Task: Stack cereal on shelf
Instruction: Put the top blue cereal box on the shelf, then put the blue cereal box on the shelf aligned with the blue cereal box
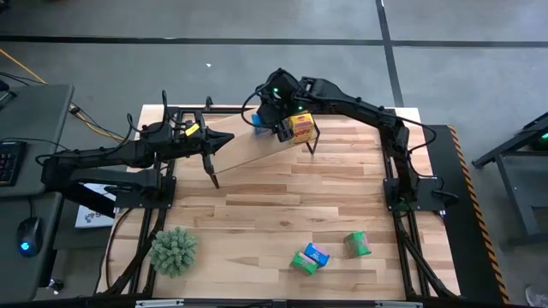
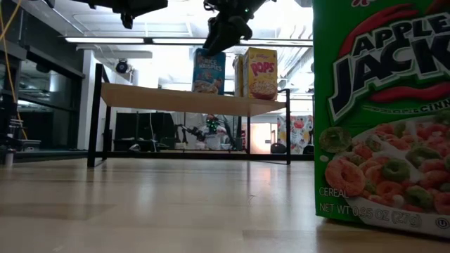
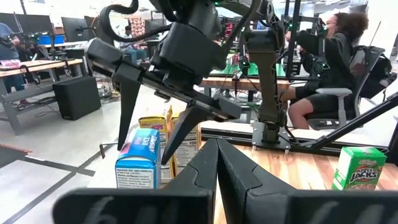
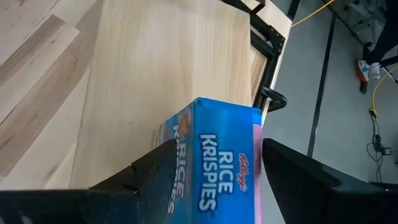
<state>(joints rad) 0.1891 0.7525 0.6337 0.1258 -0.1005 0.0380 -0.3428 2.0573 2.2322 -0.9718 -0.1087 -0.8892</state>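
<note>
- Shelf (image 2: 190, 102): light-wood plank on a black frame, standing on the striped wooden table (image 1: 282, 197). It carries an upright blue Rice Krispies carton (image 2: 209, 72) and, beside it, yellow Pops cartons (image 2: 260, 73).
- Right gripper (image 4: 214, 165): above the shelf, fingers spread to either side of the Rice Krispies carton; whether they touch it cannot be told.
- Left gripper (image 3: 216, 149): fingers closed together on nothing, beside the shelf's other end.
- Low and left wrist views: a green carton (image 2: 383, 112) reading "Apple Jacks", "Cereal", "Net Wt", well in front of the shelf.
- High view only: three cartons (image 1: 311, 256) and a spiky green plant (image 1: 174, 249) lie far from the shelf.
- Left wrist view only: a seated person (image 3: 329, 68) at desks beyond the shelf.
</note>
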